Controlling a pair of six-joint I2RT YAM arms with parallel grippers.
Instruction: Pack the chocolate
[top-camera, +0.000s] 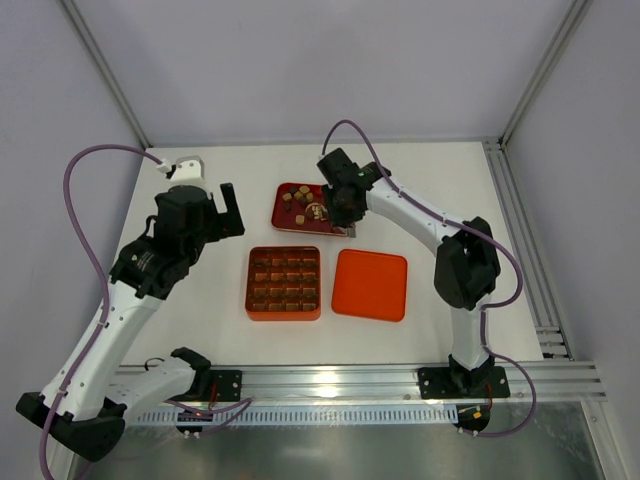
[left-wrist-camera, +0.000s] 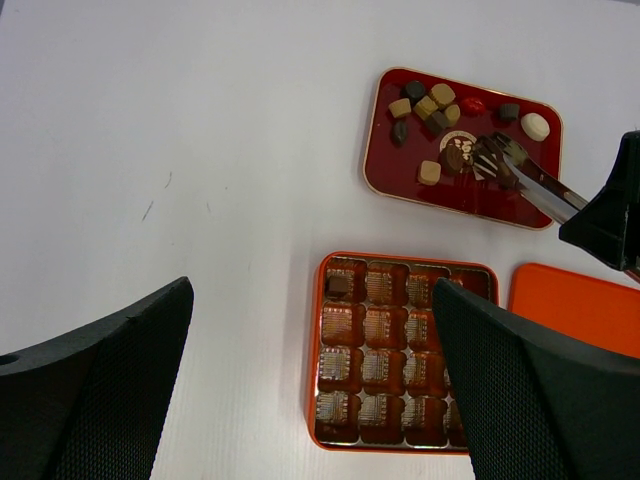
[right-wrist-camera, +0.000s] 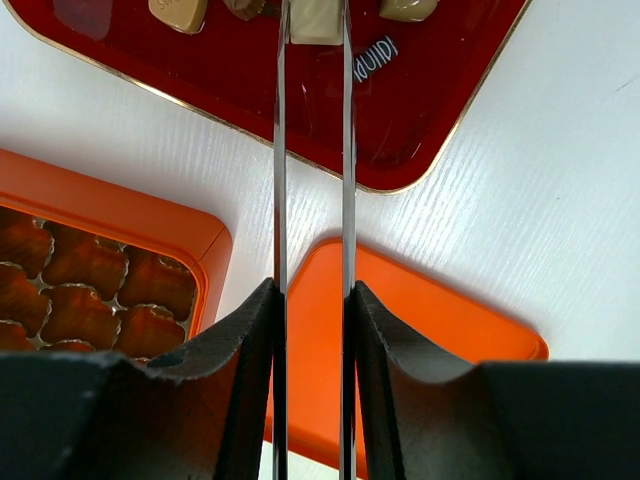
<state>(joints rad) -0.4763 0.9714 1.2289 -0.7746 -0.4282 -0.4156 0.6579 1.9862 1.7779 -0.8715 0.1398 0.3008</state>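
Black left jaws stand wide and empty, well apart from the orange box (top-camera: 284, 315), whose cells are bare but for one dark piece (left-wrist-camera: 338, 285). Beyond it on the red tray (left-wrist-camera: 395, 165) lies the chocolate (left-wrist-camera: 425, 108). The right jaws, much the nearer, clamp tongs (left-wrist-camera: 535, 185) whose long axis points into that pile, with a tan piece (right-wrist-camera: 316, 20) between the tips; whether it is pinched I cannot tell.

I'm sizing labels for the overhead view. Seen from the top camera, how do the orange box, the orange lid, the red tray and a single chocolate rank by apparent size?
1. The box and the lid look alike, so they are not ranked against each other.
2. The red tray, partly covered.
3. A chocolate, by far the smallest.
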